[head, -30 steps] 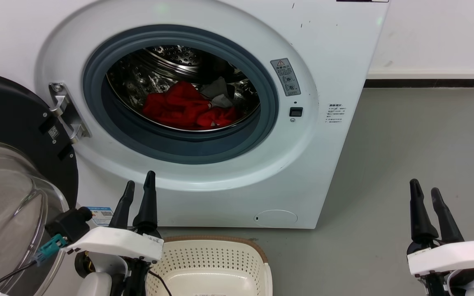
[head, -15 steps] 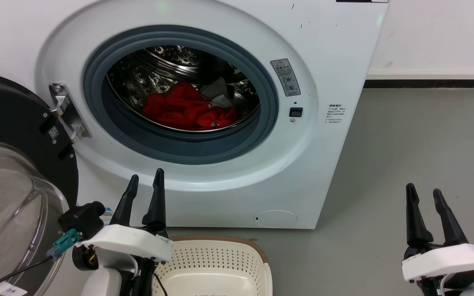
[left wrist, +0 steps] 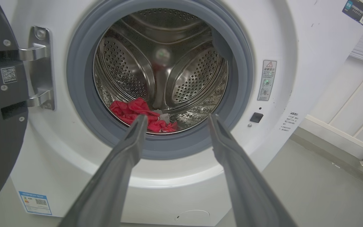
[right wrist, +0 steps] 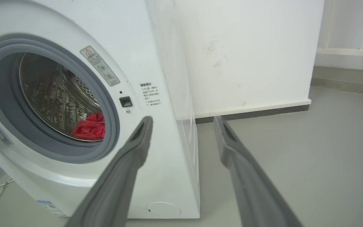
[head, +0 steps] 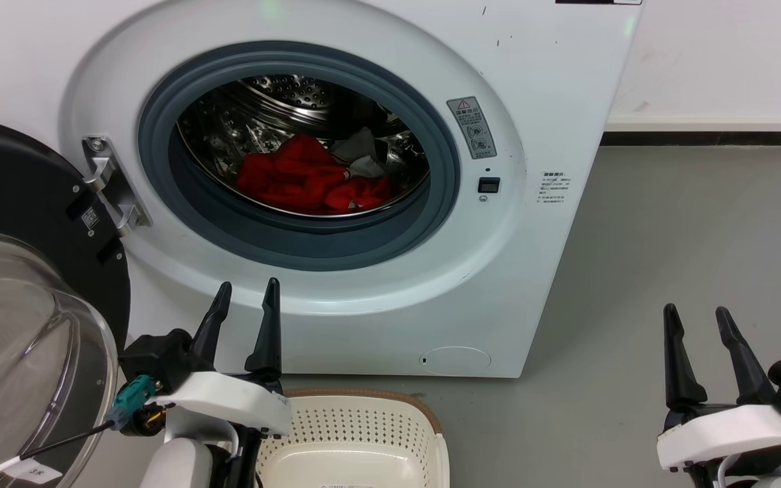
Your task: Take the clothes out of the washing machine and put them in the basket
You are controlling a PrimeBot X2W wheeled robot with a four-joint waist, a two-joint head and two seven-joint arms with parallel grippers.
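Behind the drum lip, clothes half-hidden — basket cropped; left claw, right claw apart.

Red clothes (grey patch) in white washing machine.

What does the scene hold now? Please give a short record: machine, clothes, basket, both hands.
washing machine: door swung open at the robot's left
clothes: red heap with a grey piece, low in the drum
basket: on the floor before the machine; visible part holds no clothes
left hand: open, empty, outside the drum, aimed at the opening
right hand: open, empty, over the floor right of the machine
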